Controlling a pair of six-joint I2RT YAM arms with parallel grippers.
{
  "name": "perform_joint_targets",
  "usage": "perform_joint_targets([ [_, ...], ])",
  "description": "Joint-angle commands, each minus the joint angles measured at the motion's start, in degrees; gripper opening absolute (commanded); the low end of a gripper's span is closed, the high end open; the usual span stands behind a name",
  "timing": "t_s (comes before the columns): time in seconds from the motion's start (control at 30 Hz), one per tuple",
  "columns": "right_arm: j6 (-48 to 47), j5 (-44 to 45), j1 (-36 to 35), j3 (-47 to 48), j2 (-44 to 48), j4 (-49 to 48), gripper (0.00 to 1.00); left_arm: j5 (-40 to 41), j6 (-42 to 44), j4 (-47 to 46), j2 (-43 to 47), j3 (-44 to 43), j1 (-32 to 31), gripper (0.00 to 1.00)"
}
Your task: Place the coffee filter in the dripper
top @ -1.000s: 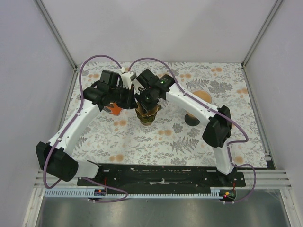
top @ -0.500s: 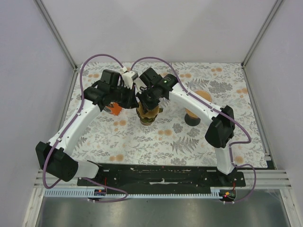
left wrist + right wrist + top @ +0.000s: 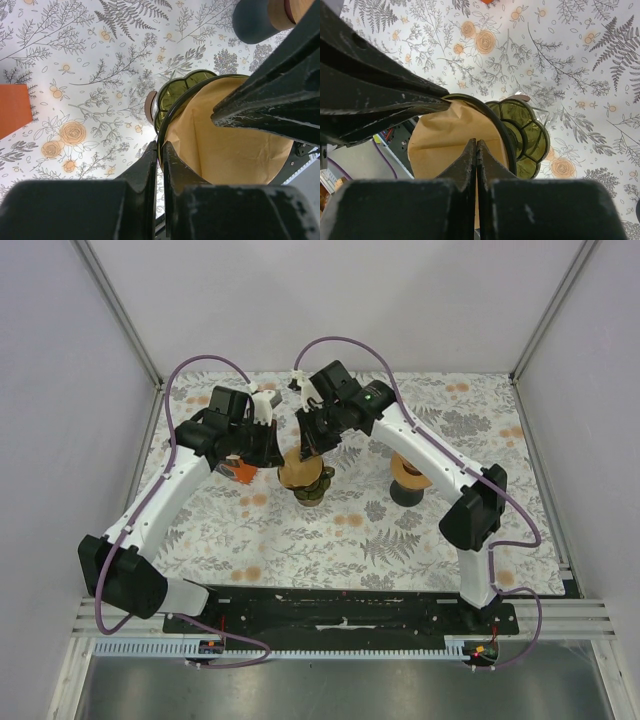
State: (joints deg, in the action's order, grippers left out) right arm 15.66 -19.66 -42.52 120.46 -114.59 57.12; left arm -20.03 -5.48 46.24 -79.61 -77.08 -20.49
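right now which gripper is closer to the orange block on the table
left. the left gripper is at the dripper's rim, right beside the orange block; the right gripper is at the dripper's other side, farther from the block

Filter matt brown paper; dripper glossy translucent green; fingers scuffed black.

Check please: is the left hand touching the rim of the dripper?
Touching. In the left wrist view the left hand is closed on the dripper: the dark green rim runs straight into the narrow slit between its two fingers.
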Motion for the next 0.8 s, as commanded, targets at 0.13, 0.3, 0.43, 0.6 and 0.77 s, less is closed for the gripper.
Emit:
perform_joint_targets([
  [0.13,-6.1,-4.7,-0.5,0.7,8.3,-4.7,0.00,-0.4,-1.6,1.7,0.0,-0.8,-0.2,0.08],
  [0.3,-14.5,-7.7,-1.3,-10.0,16.7,-15.4,0.15,-1.3,-1.4,2.2,-0.2,-2.7,-0.1,0.08],
  [0.43,-27.5,-7.2,-4.8,-18.1,21.5,-20.3,0.40,-2.3,-1.1,2.5,-0.4,-4.0,-0.2,0.08],
  [0.6,-39.6,-7.1,-8.7,-21.9,22.5,-18.9,0.64,-2.5,-1.2,2.5,-0.5,-4.0,-0.3,0.08],
  [0.77,-45.9,-4.3,-12.0,-22.1,21.2,-15.1,0.73,-2.6,-1.3,2.6,-0.6,-4.1,-0.3,0.08],
])
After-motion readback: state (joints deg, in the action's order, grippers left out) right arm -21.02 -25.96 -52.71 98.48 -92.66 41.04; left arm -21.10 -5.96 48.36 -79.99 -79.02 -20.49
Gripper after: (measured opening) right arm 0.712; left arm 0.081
